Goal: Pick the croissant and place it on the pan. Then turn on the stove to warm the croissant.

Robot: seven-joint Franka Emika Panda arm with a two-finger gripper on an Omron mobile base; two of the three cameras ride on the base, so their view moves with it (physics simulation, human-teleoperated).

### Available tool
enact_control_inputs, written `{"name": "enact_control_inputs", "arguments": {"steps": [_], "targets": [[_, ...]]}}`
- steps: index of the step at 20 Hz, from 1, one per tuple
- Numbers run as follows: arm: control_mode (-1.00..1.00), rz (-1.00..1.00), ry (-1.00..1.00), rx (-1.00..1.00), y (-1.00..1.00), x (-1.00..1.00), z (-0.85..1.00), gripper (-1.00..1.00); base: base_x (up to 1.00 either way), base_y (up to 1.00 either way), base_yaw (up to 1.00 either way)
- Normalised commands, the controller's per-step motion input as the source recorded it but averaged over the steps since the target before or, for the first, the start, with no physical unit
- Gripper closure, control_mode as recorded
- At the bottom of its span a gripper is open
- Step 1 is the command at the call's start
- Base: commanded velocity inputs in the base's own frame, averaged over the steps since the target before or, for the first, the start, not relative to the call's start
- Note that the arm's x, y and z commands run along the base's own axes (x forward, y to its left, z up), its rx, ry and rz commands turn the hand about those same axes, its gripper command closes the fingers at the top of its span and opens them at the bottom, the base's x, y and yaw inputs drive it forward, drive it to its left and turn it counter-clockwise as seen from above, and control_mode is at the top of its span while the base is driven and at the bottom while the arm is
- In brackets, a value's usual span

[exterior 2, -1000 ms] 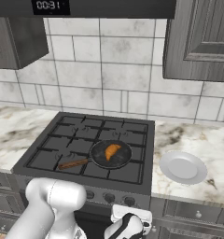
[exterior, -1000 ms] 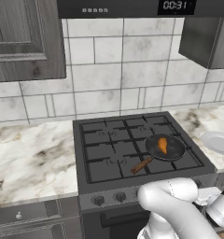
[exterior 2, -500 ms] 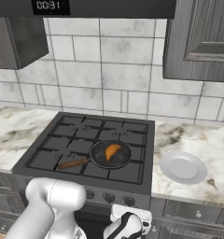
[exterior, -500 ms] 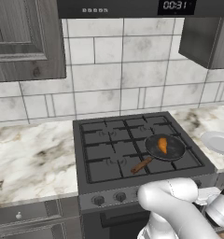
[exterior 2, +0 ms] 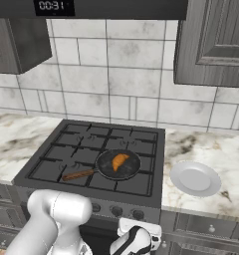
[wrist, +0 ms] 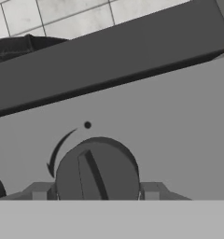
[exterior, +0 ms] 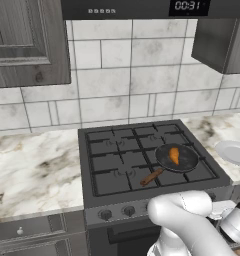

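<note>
The pincer (wrist: pixel 99 191) is clamped on a round stove knob (wrist: pixel 97 172), one finger (wrist: pixel 39 192) on each side (the knob's ridge stands slightly tilted). Above on the stove (exterior 2: pixel 47 164), the croissant (exterior 2: pixel 120 162) lies in the pan (exterior 2: pixel 104 172), on the front burner nearest the white plate (exterior 2: pixel 195 179) on the counter (exterior 2: pixel 226 154).

A round white plate (exterior 2: pixel 195 178) lies on the marbled bench (exterior 2: pixel 216 149). Dark grey wall cabinets (exterior: pixel 27 42) hang over a white-tiled backsplash (exterior 2: pixel 111 74), and a digital clock (exterior: pixel 187 5) glows on the overhead appliance.
</note>
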Motion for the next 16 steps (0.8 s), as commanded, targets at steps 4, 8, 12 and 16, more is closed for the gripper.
{"name": "enact_control_inputs", "arguments": {"steps": [4, 8, 12, 16], "targets": [[-1.00, 0.00, 0.00, 0.00, 0.00, 0.00, 0.00, 1.00, 0.00, 0.00, 0.00], [-1.00, 0.02, 0.00, -0.03, 0.00, 0.00, 0.00, 1.00, 0.00, 0.00, 0.00], [-1.00, 0.02, 0.00, -0.09, 0.00, 0.00, 0.03, 1.00, 0.00, 0.00, 0.00], [-1.00, 0.02, 0.00, -0.13, 0.00, 0.00, 0.11, 1.00, 0.00, 0.00, 0.00]]}}
